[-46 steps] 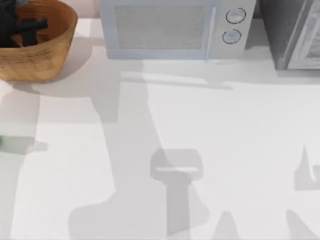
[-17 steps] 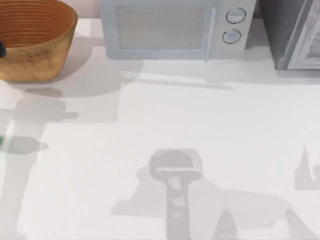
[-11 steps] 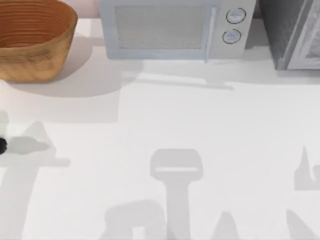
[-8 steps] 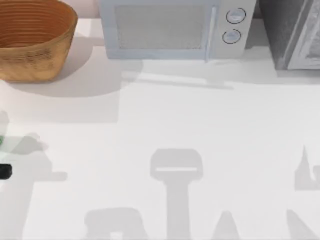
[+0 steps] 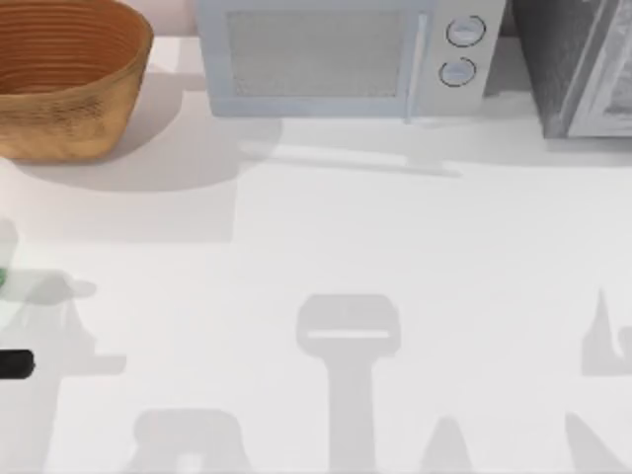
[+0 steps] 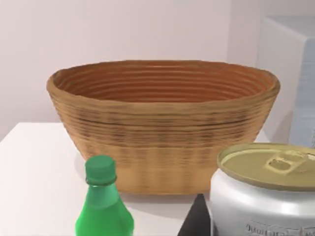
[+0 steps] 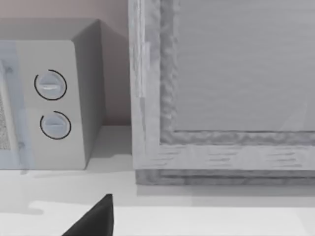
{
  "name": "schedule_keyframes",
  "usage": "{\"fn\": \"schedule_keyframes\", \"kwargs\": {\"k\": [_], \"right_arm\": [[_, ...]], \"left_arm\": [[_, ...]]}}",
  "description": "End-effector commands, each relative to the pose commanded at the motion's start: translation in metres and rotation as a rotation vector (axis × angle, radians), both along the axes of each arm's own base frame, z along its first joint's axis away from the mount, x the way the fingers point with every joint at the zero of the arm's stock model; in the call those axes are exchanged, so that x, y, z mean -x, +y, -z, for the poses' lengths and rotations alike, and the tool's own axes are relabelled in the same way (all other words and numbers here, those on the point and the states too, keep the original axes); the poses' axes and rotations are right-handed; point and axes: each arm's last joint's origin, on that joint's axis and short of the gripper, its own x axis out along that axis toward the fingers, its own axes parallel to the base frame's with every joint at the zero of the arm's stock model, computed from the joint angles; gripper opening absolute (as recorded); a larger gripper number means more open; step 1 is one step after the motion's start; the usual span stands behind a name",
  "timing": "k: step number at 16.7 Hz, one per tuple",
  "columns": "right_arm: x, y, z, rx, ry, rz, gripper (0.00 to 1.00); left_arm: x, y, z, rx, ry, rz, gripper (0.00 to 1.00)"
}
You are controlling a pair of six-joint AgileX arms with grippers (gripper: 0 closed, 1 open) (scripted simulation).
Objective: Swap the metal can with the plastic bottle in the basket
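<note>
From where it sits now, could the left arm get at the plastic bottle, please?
Probably yes, once freed: the plastic bottle stands upright just ahead of the left wrist camera, before the basket, but the metal can sits very near the camera beside it.

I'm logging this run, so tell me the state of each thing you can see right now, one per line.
basket: upright on the table, nothing inside.
plastic bottle: upright, cap on, standing outside and in front of the basket.
metal can: upright, pull tab sealed, out of the basket, beside the bottle.
microwave: door shut.
left gripper: at the table's left edge.
</note>
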Motion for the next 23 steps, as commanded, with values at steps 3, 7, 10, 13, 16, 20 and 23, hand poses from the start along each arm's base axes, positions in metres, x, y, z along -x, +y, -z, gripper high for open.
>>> {"fn": "schedule_keyframes", "kwargs": {"k": [3,7,10,13,16,20,23], "right_arm": [[0.0,0.0,0.0,0.0,0.0,0.0,1.0],[0.0,0.0,0.0,0.0,0.0,0.0,1.0],[0.0,0.0,0.0,0.0,0.0,0.0,1.0],[0.0,0.0,0.0,0.0,0.0,0.0,1.0],[0.0,0.0,0.0,0.0,0.0,0.0,1.0],[0.0,0.0,0.0,0.0,0.0,0.0,1.0],[0.0,0.0,0.0,0.0,0.0,0.0,1.0]], "left_arm": [[0.0,0.0,0.001,-0.002,0.006,0.001,0.0],[-0.004,-0.002,-0.01,-0.003,0.003,0.037,0.0],[-0.013,-0.006,-0.028,-0.006,0.003,0.105,0.0],[-0.034,-0.012,-0.047,-0.009,0.017,0.199,0.0],[-0.062,-0.02,-0.063,-0.016,0.026,0.299,0.0],[-0.1,-0.035,-0.076,-0.026,-0.002,0.432,0.0],[-0.126,-0.045,-0.074,-0.027,0.004,0.516,0.0]]}}
